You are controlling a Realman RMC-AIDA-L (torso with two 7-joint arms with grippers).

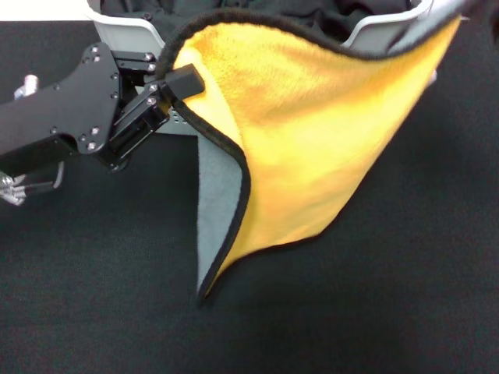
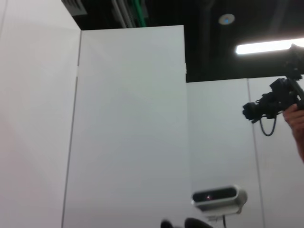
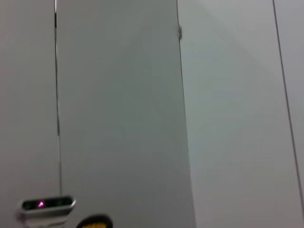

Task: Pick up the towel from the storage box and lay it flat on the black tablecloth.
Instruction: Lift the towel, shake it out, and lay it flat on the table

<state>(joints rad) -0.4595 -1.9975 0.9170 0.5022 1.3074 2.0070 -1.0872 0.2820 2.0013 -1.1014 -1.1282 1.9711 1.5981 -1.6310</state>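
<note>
Towel (image 1: 312, 132), one, in left claw (image 1: 168, 89); one storage box (image 1: 129, 31)

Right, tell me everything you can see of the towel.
The towel is a fluffy yellow-orange cloth with a grey reverse and thin black edging. It hangs spread in the air in front of the storage box, above the black tablecloth. The left hand pinches its upper left corner; the upper right corner runs out of the head view at the top right, where the right hand is not visible. The left edge curls over, showing grey, and the lowest corner droops toward the tablecloth.
</note>
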